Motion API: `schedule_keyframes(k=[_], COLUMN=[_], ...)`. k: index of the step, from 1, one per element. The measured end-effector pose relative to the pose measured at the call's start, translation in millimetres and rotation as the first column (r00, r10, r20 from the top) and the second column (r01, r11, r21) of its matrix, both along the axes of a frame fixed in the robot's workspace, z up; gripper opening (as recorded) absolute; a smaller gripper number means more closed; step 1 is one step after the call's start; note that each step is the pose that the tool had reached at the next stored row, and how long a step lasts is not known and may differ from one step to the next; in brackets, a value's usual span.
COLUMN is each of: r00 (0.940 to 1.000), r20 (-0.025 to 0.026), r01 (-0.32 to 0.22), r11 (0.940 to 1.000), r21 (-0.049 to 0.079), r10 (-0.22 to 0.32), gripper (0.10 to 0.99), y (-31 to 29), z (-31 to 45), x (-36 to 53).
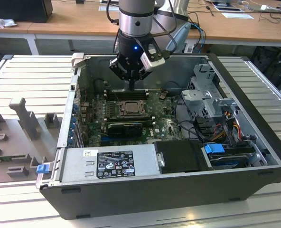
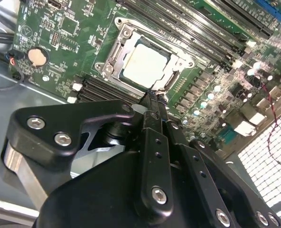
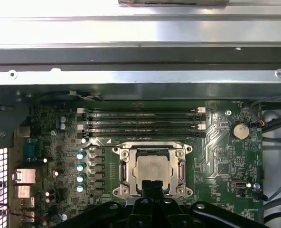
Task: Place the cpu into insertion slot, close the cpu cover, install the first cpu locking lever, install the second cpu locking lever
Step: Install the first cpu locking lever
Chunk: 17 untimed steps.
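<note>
The cpu [image 3: 152,172] sat in the insertion slot [image 3: 122,176] with the cpu cover [image 2: 171,66] lowered over it, the closed gripper [image 2: 155,97] at its edge, risking a slip scraping the board.

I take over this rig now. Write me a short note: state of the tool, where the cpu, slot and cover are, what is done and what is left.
Tool: fingers together, holding nothing, tip in the air a few centimetres above the insertion slot, touching nothing.
Cpu: lies flat in the slot, pale face up; seen in both wrist views.
Cpu cover: silvery frame lies down around the cpu, its window over the chip.
Done: cpu is placed; cover appears closed.
Left: I cannot tell whether either locking lever is latched, so check both levers.
Motherboard sits inside the open computer case.
</note>
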<state>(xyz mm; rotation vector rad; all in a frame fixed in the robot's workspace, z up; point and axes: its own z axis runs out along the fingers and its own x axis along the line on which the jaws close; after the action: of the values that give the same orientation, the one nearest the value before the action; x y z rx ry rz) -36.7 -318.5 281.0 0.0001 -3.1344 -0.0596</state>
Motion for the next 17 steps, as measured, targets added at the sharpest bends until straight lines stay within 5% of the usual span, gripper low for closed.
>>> schedule_keyframes(k=[17], r00=[0.9999], r20=[0.0012], r01=[-0.01], r11=[0.9999], r21=[0.014], r10=[0.01], gripper=[0.106], y=[-1.3], z=[-0.1], x=[-18.7])
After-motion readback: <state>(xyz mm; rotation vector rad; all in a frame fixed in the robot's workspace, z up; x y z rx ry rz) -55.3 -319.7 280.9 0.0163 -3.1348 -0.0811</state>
